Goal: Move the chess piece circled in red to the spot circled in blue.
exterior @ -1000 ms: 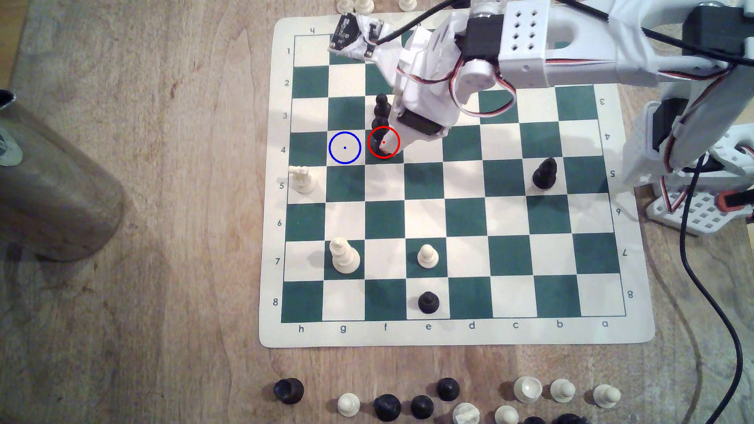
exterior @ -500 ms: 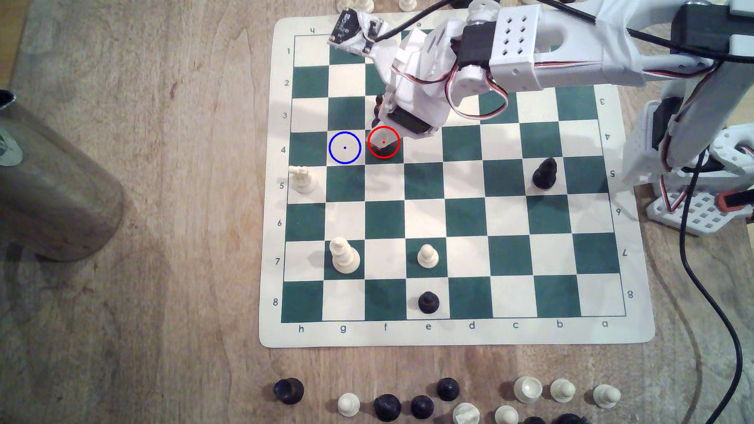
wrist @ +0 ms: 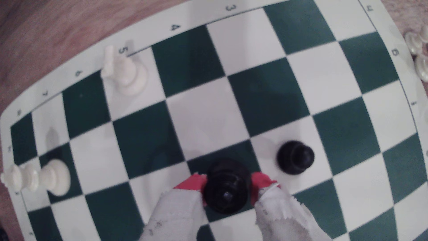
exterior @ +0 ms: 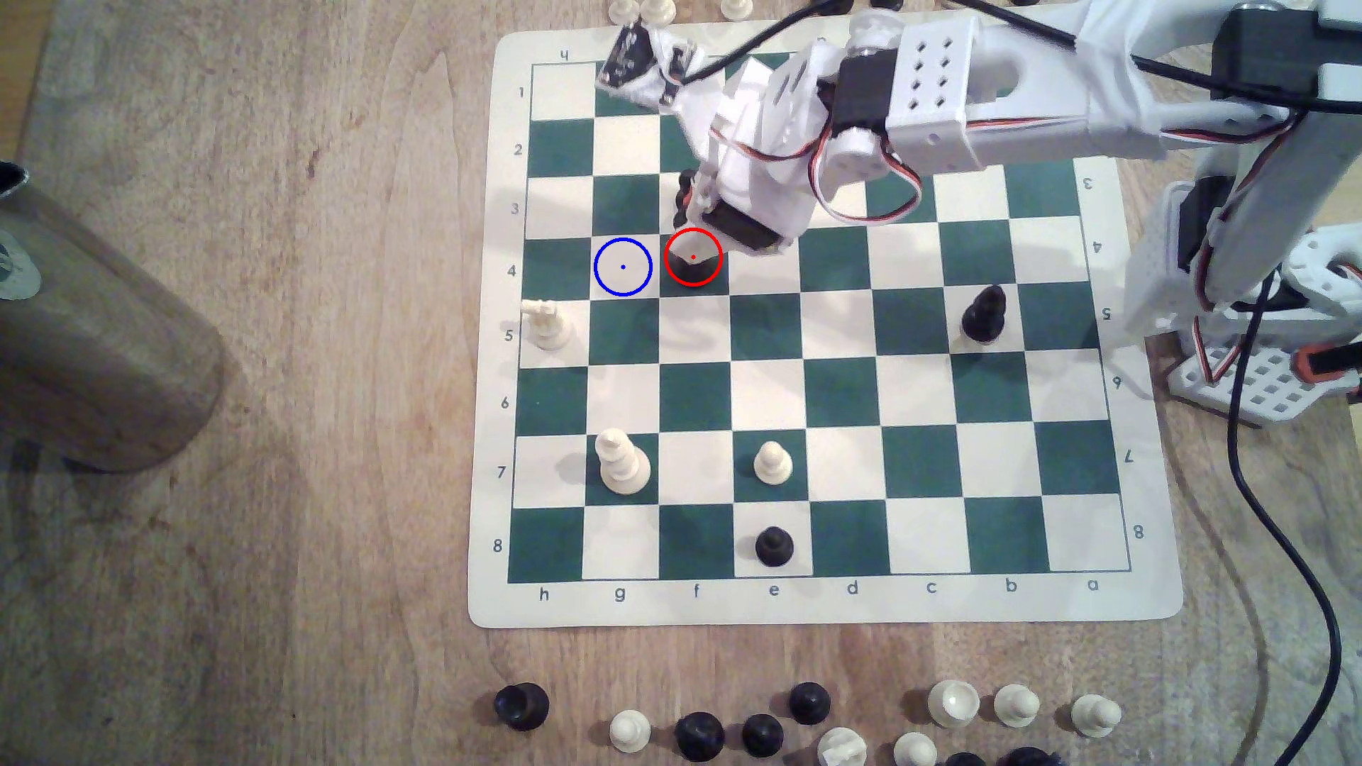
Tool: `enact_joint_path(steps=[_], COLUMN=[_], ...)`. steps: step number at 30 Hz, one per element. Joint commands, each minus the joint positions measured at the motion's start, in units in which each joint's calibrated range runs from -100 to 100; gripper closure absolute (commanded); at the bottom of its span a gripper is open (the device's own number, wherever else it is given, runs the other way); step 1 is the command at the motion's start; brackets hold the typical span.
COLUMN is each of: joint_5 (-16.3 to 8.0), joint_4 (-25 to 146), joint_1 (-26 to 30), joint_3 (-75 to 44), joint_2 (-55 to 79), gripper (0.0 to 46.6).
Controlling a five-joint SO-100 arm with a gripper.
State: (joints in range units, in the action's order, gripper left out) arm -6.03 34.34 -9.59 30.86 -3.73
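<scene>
Right now the gripper [wrist: 228,188] sits low over the board [exterior: 825,604], its red-tipped, tape-wrapped fingers [wrist: 192,183] flanking the chess piece [wrist: 225,194] on both sides — whether they actually press on it I cannot tell. In the exterior view that piece [exterior: 693,274] stands on the red-ringed green square, upper middle of the frame, mostly hidden under the gripper [exterior: 696,254]. The spot [exterior: 623,266] — a cream square ringed in blue — lies just beside it toward the exterior view's left. A black pawn [wrist: 295,157] stands on the neighbouring square, near the piece but apart.
</scene>
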Motion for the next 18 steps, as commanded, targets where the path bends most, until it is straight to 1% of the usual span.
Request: enact_joint_path(steps=[1,7,12,18], joint_5=[0.0,-0.1,-0.1,-0.1], joint_4=[-1.0,-1.5,-1.0,6.4], joint_1=[0.6,0.8,0.6,0.8], joint_3=[-0.1,0.6,0.6,-2.9], joint_2=[-4.2,-6.3,-9.3,-15.3], gripper=[40.3,43.3,44.7,45.6])
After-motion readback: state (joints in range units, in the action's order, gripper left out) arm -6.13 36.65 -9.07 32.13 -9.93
